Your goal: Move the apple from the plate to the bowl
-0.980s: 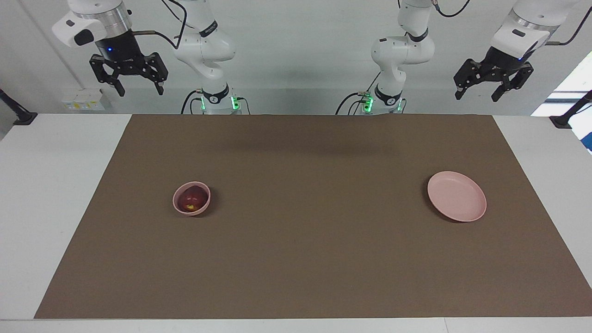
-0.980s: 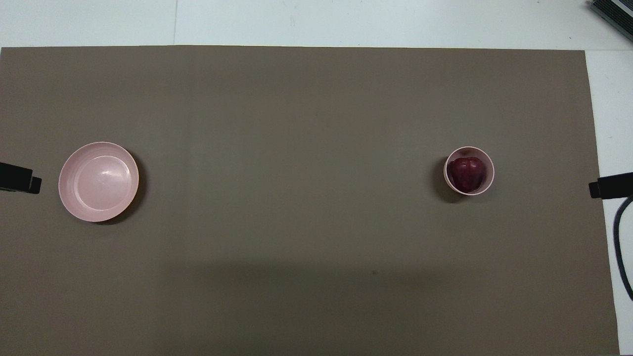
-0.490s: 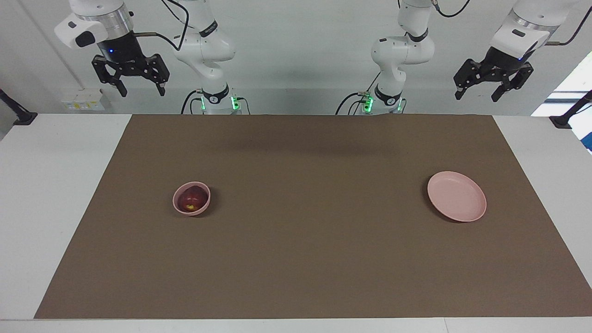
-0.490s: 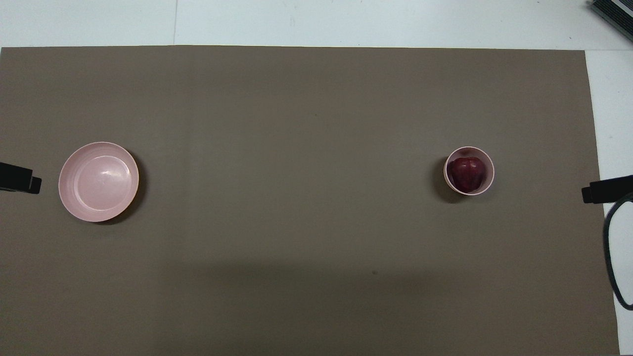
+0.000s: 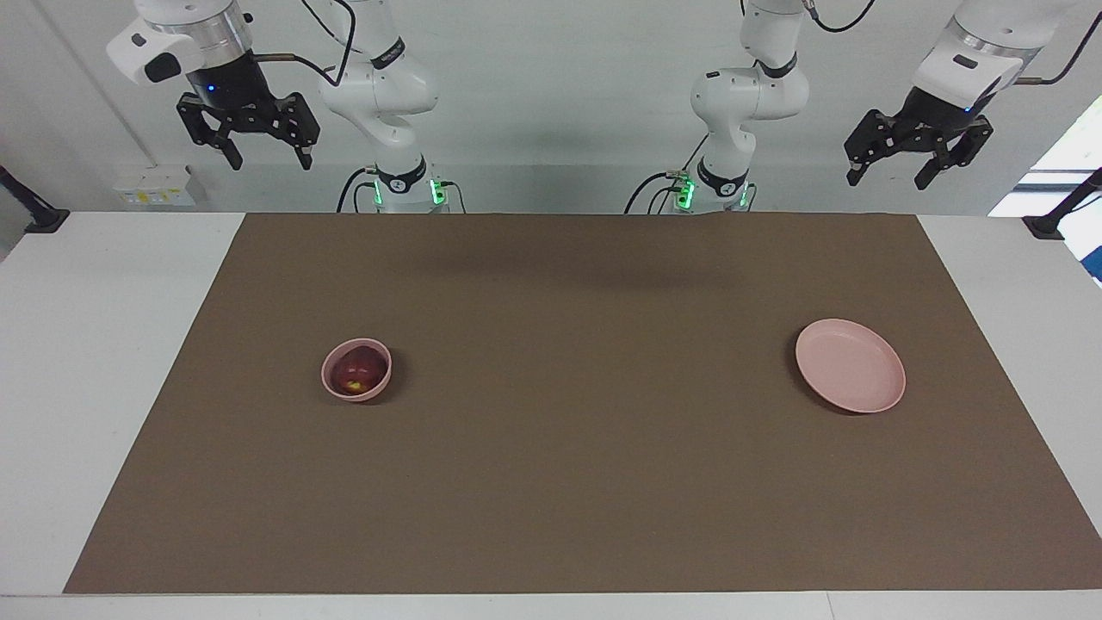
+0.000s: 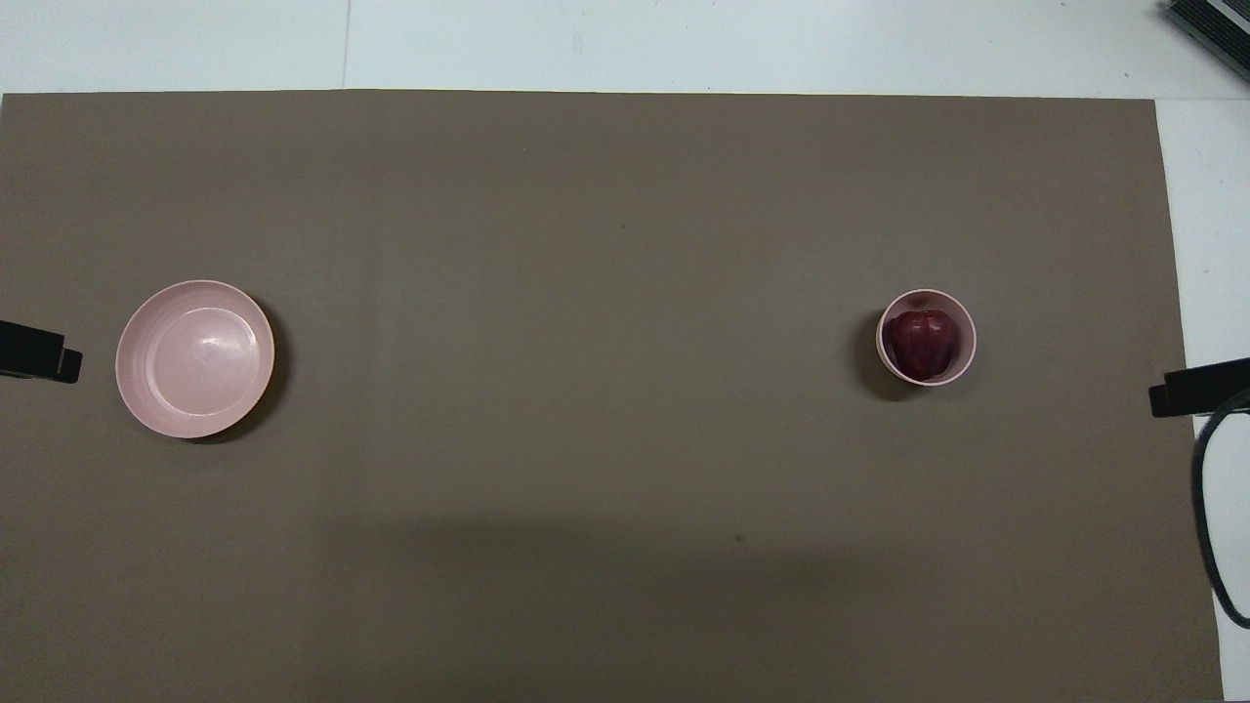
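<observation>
Since the small dark red apple (image 5: 357,371) already sits inside the deep pale pink bowl (image 5: 332,380), at five o'clock below the spread-jawed right gripper (image 5: 268,159), the flat pink plate (image 5: 851,365) lies bare while the left gripper (image 5: 891,176) waits with jaws spread.

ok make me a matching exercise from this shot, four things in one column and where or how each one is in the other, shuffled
Things:
1. apple
2. plate
3. left gripper
4. right gripper

States:
A. open, raised at the right arm's end of the table
B. lying in the bowl
C. bare, toward the left arm's end of the brown mat
D. open, raised at the left arm's end of the table

Pairs: 1-B, 2-C, 3-D, 4-A
</observation>
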Motion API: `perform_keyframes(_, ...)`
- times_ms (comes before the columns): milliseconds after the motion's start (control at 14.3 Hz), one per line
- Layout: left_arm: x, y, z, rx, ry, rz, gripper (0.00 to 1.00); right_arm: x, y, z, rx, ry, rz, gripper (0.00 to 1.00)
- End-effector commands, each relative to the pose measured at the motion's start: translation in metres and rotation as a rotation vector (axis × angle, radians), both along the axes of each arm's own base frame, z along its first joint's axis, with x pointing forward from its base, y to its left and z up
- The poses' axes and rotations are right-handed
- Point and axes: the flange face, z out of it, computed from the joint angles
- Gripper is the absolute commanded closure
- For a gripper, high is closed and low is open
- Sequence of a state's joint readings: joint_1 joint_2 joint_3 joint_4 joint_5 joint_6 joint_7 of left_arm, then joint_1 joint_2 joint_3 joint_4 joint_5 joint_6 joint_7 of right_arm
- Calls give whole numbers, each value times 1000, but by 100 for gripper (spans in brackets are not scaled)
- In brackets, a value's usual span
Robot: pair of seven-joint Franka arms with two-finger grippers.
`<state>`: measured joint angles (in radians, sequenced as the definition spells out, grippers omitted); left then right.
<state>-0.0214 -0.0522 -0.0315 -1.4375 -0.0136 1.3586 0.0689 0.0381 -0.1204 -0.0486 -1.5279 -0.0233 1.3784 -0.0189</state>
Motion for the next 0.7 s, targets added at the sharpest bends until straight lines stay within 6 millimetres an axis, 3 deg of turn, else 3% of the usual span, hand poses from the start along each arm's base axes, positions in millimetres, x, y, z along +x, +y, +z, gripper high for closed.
perform_keyframes(0, -8, 2, 0, 3, 2, 6, 0, 0, 2, 1, -2, -20, -17, 0)
perform_keyframes(630, -8, 2, 0, 3, 2, 4, 0, 4, -2, 3, -7, -20, -17, 0)
